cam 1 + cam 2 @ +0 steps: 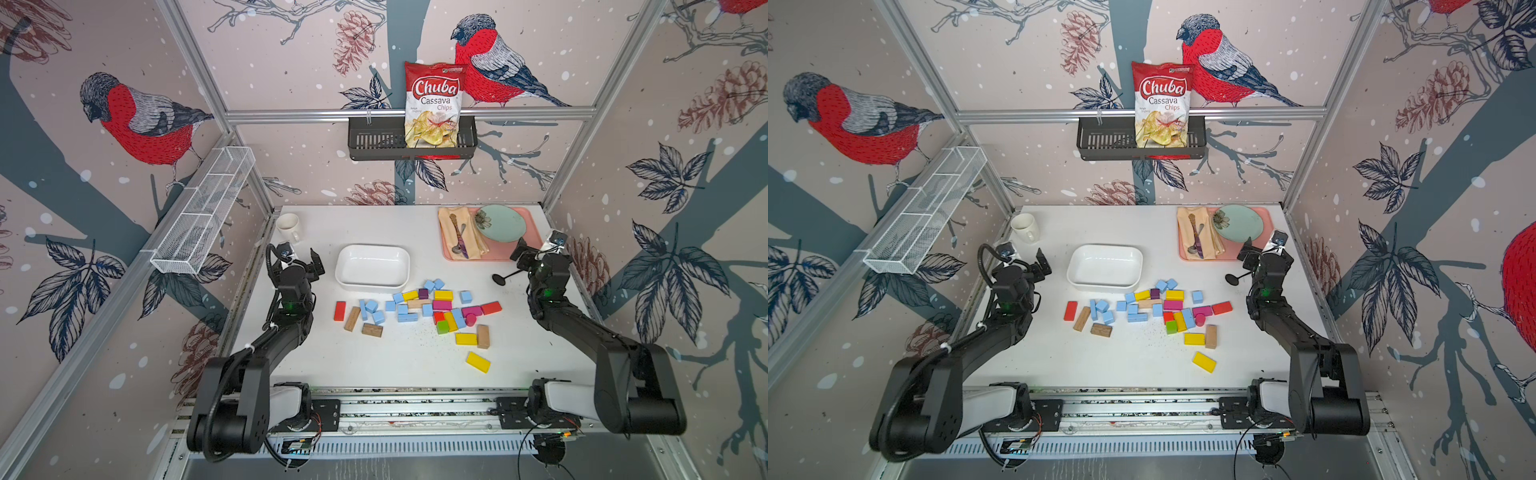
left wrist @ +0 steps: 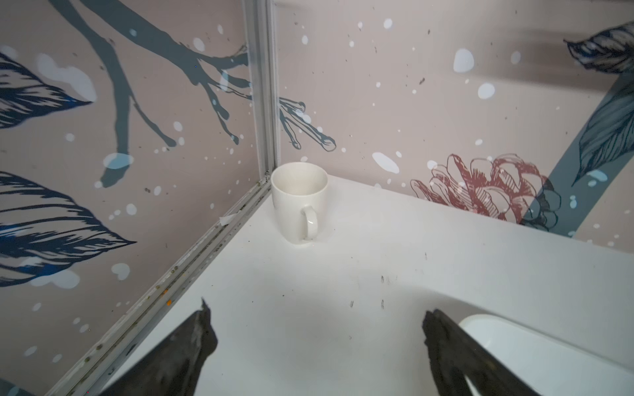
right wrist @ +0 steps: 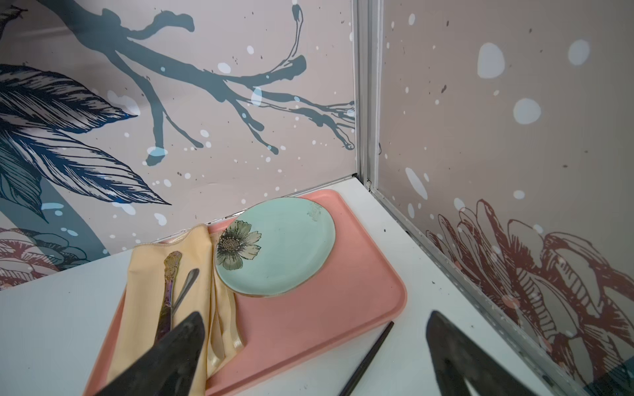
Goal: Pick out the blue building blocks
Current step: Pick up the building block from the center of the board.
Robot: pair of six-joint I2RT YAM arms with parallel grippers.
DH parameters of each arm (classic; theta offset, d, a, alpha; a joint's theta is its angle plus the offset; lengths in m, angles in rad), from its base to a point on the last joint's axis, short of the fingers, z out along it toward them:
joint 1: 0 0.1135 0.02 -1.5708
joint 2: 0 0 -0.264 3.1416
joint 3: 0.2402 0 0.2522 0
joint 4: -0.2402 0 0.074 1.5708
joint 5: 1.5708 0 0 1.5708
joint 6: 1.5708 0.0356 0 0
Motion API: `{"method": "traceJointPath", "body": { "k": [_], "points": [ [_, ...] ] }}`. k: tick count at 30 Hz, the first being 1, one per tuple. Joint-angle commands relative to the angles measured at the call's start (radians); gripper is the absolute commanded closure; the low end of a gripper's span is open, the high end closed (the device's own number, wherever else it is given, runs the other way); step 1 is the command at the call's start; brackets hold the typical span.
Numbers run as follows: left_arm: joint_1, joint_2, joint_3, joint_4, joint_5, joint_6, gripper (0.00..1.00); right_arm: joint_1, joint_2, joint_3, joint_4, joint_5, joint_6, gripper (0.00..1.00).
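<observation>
Perhaps twelve blue blocks (image 1: 407, 318) lie near one dish (image 1: 372, 264).

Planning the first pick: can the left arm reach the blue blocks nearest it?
Probably yes: the left gripper is open and empty, and those blue blocks lie uncovered, a flat red block beside them.

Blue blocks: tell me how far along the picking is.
Done: nothing that shows; the white dish is empty. In hand: nothing; the left hand is open and empty, facing the mug, and the right hand is open and empty by the pink tray. Left: all the blue blocks lie on the table among the other colours, none picked yet.
</observation>
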Motion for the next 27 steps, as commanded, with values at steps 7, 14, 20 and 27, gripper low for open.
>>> {"method": "traceJointPath", "body": {
  "k": [7,14,20,27],
  "points": [
    [-0.005,-0.324,0.075,-0.292,0.137,-0.294,0.01,0.001,-0.165,0.154,-0.430,-0.154,0.168,0.00],
    [-0.010,-0.324,0.257,-0.573,0.440,-0.249,0.01,0.031,-0.170,0.284,-0.724,-0.246,0.175,0.00],
    [-0.011,-0.273,0.376,-0.814,0.666,-0.059,0.02,0.194,-0.146,0.342,-0.901,-0.135,0.105,0.01],
    [-0.013,-0.250,0.360,-0.861,0.741,0.058,0.01,0.343,-0.073,0.382,-1.007,-0.106,0.121,0.01]
  ]
}}
